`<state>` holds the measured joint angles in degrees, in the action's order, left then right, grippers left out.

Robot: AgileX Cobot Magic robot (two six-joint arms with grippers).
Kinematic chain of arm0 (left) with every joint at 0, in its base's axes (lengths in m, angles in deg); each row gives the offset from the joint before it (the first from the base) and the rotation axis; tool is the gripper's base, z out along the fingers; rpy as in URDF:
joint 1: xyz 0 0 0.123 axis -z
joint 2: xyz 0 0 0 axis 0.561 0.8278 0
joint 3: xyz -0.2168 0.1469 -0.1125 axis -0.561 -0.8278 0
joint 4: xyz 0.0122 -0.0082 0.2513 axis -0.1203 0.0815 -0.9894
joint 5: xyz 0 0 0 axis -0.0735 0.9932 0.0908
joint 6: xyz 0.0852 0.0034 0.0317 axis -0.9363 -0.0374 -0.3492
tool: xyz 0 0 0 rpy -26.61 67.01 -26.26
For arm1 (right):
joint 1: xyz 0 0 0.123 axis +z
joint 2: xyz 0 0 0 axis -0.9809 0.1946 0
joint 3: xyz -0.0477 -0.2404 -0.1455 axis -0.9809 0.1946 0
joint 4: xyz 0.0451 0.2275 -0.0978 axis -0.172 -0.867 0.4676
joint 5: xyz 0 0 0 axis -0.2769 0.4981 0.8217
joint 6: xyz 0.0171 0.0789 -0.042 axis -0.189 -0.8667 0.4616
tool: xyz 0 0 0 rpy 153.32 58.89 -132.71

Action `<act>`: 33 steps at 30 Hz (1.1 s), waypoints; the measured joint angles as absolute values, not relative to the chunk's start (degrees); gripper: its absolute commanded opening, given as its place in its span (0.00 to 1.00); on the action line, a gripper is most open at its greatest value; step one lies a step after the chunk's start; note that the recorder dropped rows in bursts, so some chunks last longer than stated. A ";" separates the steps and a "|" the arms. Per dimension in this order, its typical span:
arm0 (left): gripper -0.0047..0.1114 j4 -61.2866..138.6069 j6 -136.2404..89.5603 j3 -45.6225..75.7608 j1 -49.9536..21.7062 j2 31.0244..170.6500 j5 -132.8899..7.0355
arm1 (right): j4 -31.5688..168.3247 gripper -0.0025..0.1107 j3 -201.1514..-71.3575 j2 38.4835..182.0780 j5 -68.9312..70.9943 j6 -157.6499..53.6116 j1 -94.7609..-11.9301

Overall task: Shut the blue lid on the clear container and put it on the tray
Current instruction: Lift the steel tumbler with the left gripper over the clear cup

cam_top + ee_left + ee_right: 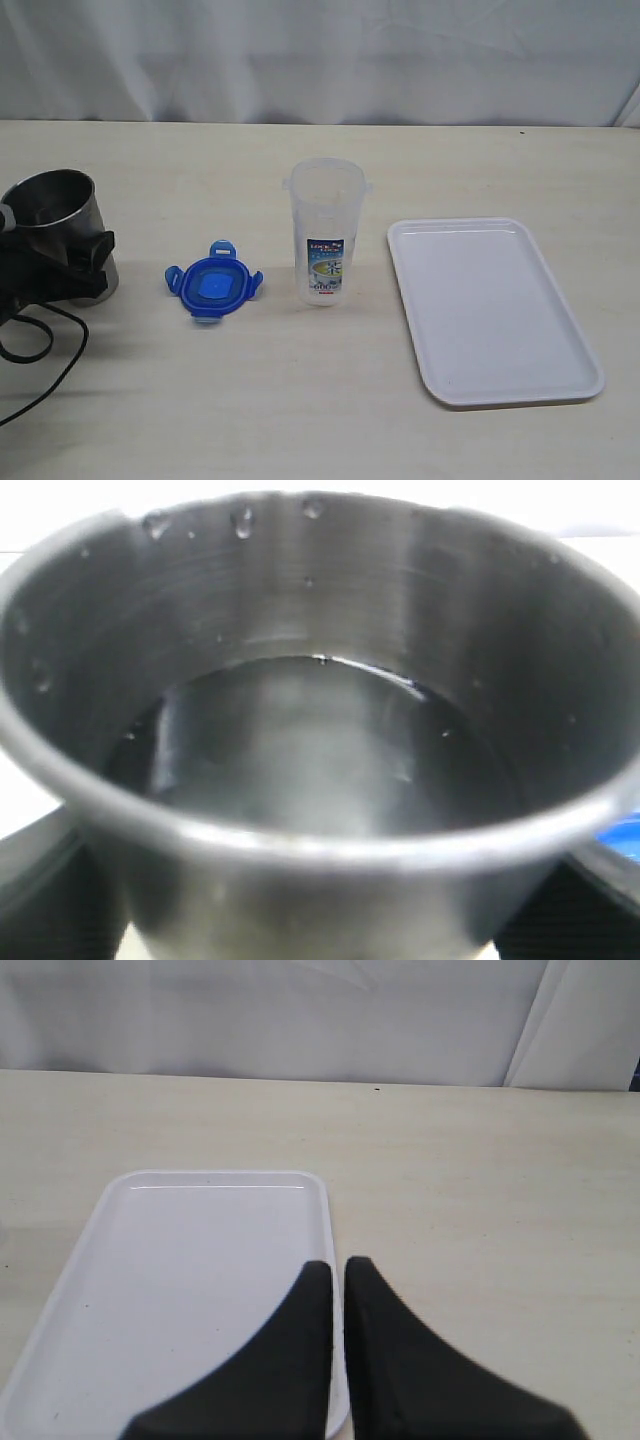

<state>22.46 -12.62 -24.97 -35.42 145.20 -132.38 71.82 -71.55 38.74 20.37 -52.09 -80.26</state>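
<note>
The blue lid (214, 284) lies flat on the table, flaps spread, just left of the clear container (326, 243). That container stands upright and uncovered, its printed label facing me. To its right lies the white tray (490, 310), bare. My left gripper (80, 265) is at the far left, away from the lid, its black fingers (45, 885) clasping the sides of a grey steel cup (320, 730). My right gripper (336, 1265) is shut on nothing and hovers on the near side of the tray; the exterior view does not show it.
The steel cup (57, 228) stands near the table's left edge, with droplets on its inner wall and what looks like clear liquid inside. A black cable (40, 345) hangs in a loop from my left arm. A white curtain closes off the far side.
</note>
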 measured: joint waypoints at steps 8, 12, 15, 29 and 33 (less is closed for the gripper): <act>0.04 21.39 -10.37 -24.06 -35.42 144.87 -131.06 | 71.82 0.06 -71.55 38.74 20.37 -52.09 -80.26; 0.04 20.41 -9.73 -23.91 -35.42 143.95 -129.53 | 71.82 0.06 -71.55 38.74 20.37 -52.09 -80.26; 0.04 20.14 -9.33 -23.91 -35.42 142.36 -128.06 | 71.82 0.06 -71.55 38.74 20.37 -52.09 -80.26; 0.04 16.92 -5.30 -17.56 -35.42 133.83 -121.73 | 71.82 0.06 -71.55 38.74 20.37 -52.09 -80.26; 0.04 13.33 -1.36 -12.80 -35.42 133.24 -116.04 | 71.82 0.06 -71.55 38.74 20.37 -52.09 -80.26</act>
<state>13.33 -1.36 -12.80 -35.42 133.24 -116.04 71.82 -71.55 38.74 20.37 -52.09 -80.26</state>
